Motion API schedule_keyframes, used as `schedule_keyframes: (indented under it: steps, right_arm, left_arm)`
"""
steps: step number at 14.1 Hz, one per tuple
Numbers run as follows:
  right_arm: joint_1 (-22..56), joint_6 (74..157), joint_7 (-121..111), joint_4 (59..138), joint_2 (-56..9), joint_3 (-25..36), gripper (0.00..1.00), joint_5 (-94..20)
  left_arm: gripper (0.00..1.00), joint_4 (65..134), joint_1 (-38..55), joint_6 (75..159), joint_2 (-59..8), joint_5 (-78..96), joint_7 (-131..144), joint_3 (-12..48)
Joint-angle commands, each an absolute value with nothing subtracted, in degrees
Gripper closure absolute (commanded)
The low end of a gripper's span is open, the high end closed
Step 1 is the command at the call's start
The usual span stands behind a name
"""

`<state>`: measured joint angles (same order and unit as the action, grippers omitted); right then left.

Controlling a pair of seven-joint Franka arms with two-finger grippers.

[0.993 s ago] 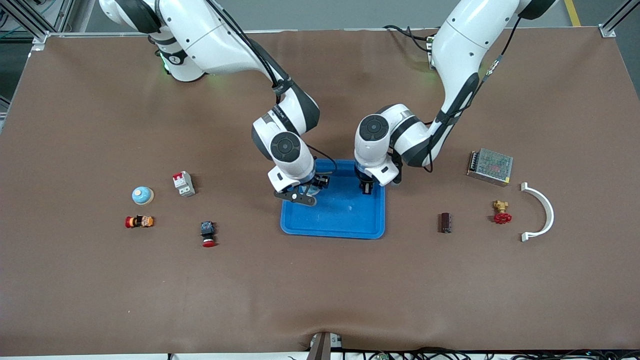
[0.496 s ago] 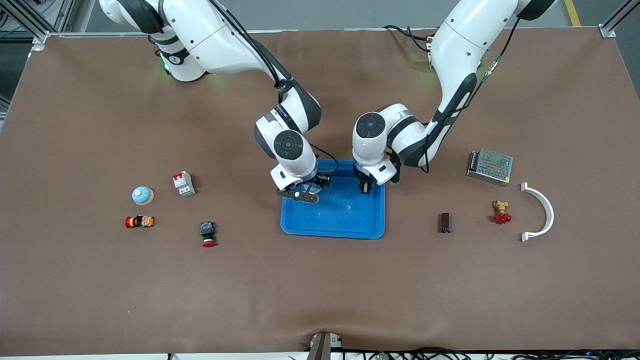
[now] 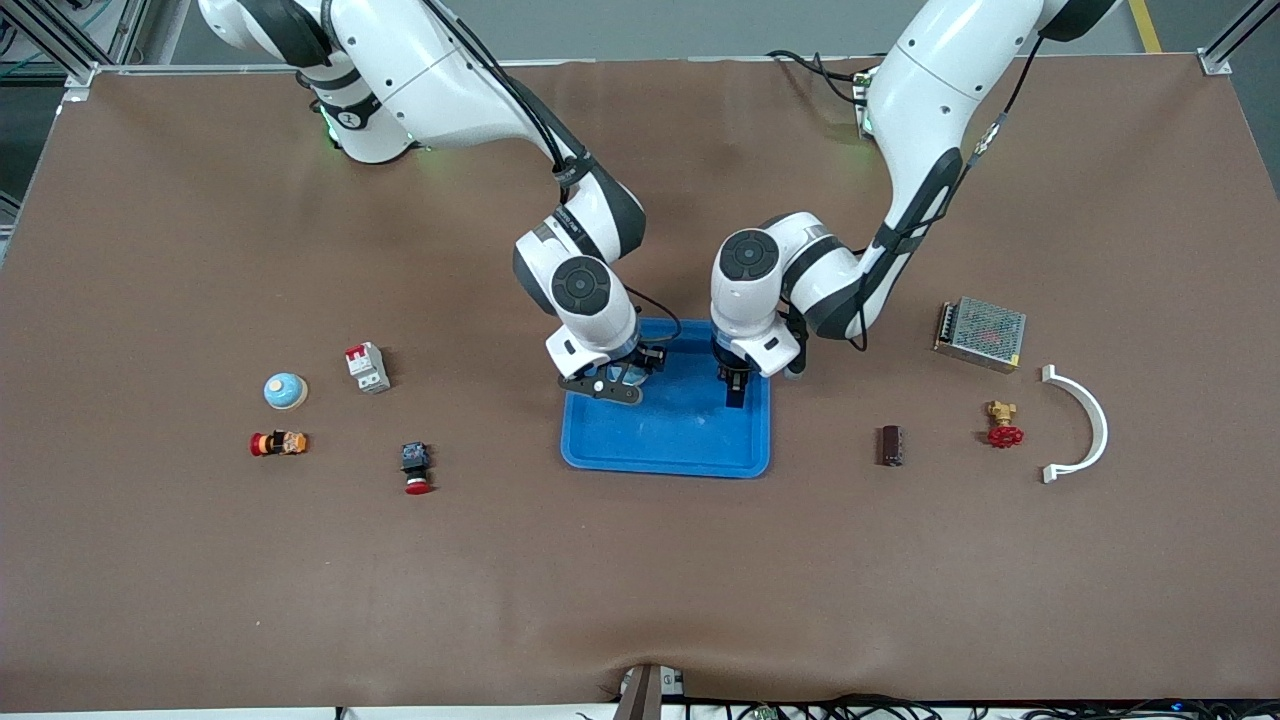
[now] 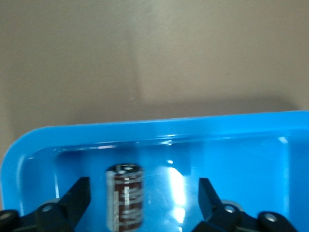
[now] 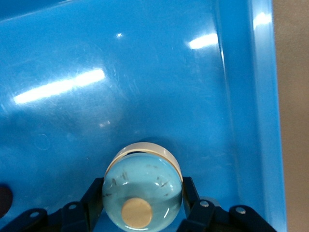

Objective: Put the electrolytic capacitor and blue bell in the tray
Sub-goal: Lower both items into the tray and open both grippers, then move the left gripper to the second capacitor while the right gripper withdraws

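From the front: showed the left claw [image 3: 733, 392] and the right claw [image 3: 606, 388] both low over the shallow bright-blue plastic tray [image 3: 665, 462], close together above the part of it farther from the camera. Hid behind wrists and fingers whatever either claw carried. Alone took in the wide brown counter [image 3: 640, 580], with a second pale-blue dome bell [image 3: 285, 390] toward the right arm's end and a second dark-brown cylinder [image 3: 890, 445] toward the left arm's end, both well apart from the tray. Hinted at one hazard: two wrists so near each other, likely to brush if raised carelessly.

From the left wrist: revealed the dark-brown, silver-striped electrolytic capacitor [image 4: 124, 200] lying on its side on the tray floor near a rounded corner, with the left claw's fingers spread wide and touching neither side of it. Looked round and narrow, so prone to roll toward the rim if clipped by a finger on a sideways retreat.

From the right wrist: revealed the translucent pale-blue bell [image 5: 142, 186], cream at base and button, clamped between the right claw's fingers over the tray floor beside one wall. Left unclear whether the base touched the floor; if let go from height, might bounce or skid.
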<state>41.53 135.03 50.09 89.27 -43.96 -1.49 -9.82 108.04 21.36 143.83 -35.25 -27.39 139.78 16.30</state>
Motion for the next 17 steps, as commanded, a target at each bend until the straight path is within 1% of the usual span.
schedule_keyframes:
  steps: [1, 4, 7, 9, 13, 15, 17]
  right_arm:
    - [42.3, 136.0, 51.2, 89.7, -43.9, -1.0, 0.42, -9.2]
    - [42.5, 136.0, 51.2, 89.7, -44.0, -1.0, 0.40, -9.1]
    - [42.4, 136.3, 51.2, 89.7, -44.1, -1.0, 0.28, -9.1]
    - [42.4, 136.3, 51.2, 89.6, -44.1, -1.0, 0.00, -9.1]
    - [42.4, 135.8, 51.1, 89.4, -43.6, -1.0, 0.00, -9.2]
    - [42.3, 134.7, 50.8, 89.2, -42.4, -1.1, 0.00, -9.3]
    - [42.1, 129.2, 50.8, 88.3, -39.9, -1.1, 0.00, -9.3]
  left_arm:
    - [0.00, 107.9, 19.6, 141.2, -32.0, -28.0, 136.8, 16.6]
    - [0.00, 105.4, 15.9, 134.6, -30.8, -24.6, 129.8, 17.9]
    - [0.00, 104.2, 11.7, 129.4, -28.6, -20.0, 119.8, 19.6]
    - [0.00, 104.2, 9.4, 128.8, -27.9, -20.0, 114.4, 19.7]
    - [0.00, 103.5, 5.0, 128.6, -27.7, -20.0, 100.6, 19.5]
    - [0.00, 102.2, 3.2, 126.7, -27.7, -20.0, 90.7, 19.5]
    - [0.00, 100.3, 1.4, 125.0, -27.7, -20.0, 83.2, 19.6]
